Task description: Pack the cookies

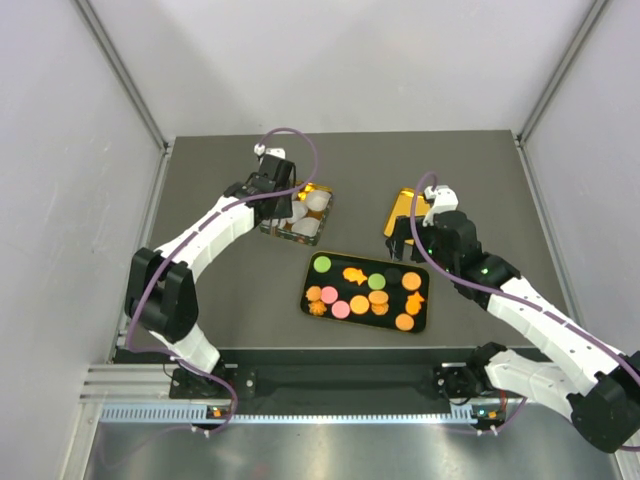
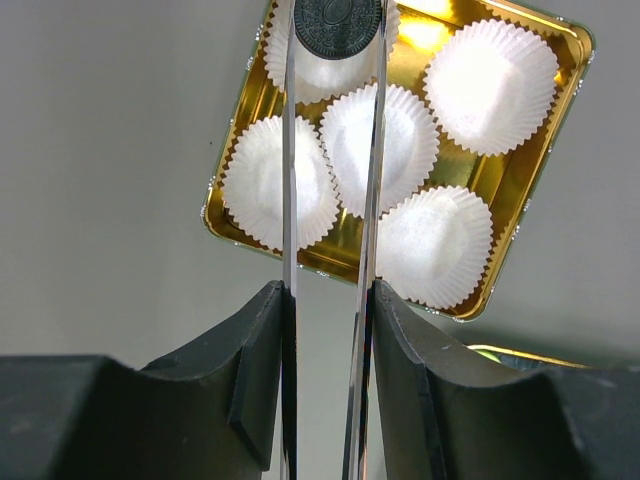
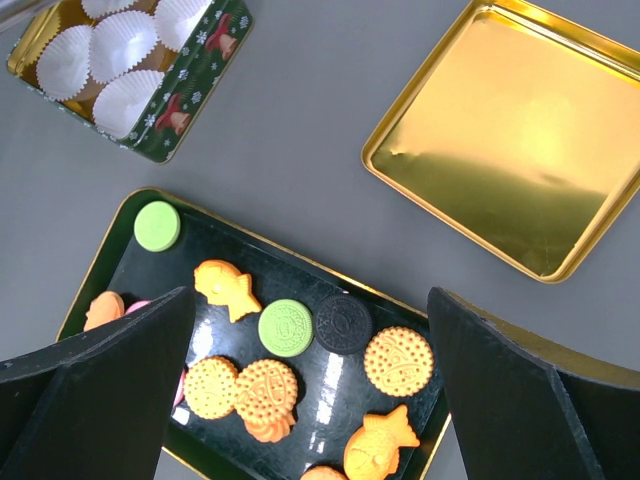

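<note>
The cookies lie on a glossy black tray: orange rounds and fish shapes, pink and green discs. In the right wrist view they include a black round cookie, a green one and an orange one. My right gripper hovers open over that tray, holding nothing. Its place in the top view is the tray's far right corner. My left gripper is shut on a dark round cookie at the tips of its long thin fingers, above the white paper cups in the tin.
The square green tin with several paper cups sits at the back left of the dark table. Its gold lid lies upside down beside my right gripper, large at the upper right of the right wrist view. Grey walls enclose the table.
</note>
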Robot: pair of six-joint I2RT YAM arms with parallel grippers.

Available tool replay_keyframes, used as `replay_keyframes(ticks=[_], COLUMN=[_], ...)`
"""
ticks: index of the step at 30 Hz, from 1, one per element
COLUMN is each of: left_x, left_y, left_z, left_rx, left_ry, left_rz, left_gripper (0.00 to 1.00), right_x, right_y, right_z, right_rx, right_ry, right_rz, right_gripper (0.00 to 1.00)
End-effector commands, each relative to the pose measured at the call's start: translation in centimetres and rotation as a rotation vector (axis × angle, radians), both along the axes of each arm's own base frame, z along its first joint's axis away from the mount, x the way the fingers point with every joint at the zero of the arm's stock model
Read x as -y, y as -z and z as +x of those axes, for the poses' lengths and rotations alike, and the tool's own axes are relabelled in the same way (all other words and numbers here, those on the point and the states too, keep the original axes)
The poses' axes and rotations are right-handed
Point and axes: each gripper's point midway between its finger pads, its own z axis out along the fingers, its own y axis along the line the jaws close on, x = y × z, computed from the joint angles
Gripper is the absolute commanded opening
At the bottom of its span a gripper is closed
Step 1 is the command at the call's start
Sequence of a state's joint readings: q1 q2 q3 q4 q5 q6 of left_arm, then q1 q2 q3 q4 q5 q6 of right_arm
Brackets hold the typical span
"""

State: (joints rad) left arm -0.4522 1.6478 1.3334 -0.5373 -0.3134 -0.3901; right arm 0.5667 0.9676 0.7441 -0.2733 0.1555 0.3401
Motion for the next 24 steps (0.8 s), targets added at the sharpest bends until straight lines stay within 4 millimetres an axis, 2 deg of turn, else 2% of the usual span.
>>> replay_keyframes(ticks=[1,13,19,24], left_x=[-0.06,0.11,0.05,0.18], left_y=[-1.6,-1.24,-1.24,-1.34], left_z=[1.85,1.58,1.42,1.4], left_rx=[0.083,0.07,0.071,0.072], left_ry=[-0.022,-0.007,-0.004,0.003], left_rz=[-0.006,-0.01,-0.01,-0.014], left_gripper=[0.36,0.42,0.49,0.49], right_x=[-0.07,-0.03,-0.08,-0.05], right_y=[-0.96,-0.83,-0.79,-0.74], right_z=[0.12,0.19,0.13,0.16], right_rx=[0.041,0.037,0.036,0.036], right_ry=[-0.011,-0.008,-0.011,-0.011], right_rz=[0.017,0.014,0.014,0.01], right_gripper=[1.0,1.0,1.0,1.0])
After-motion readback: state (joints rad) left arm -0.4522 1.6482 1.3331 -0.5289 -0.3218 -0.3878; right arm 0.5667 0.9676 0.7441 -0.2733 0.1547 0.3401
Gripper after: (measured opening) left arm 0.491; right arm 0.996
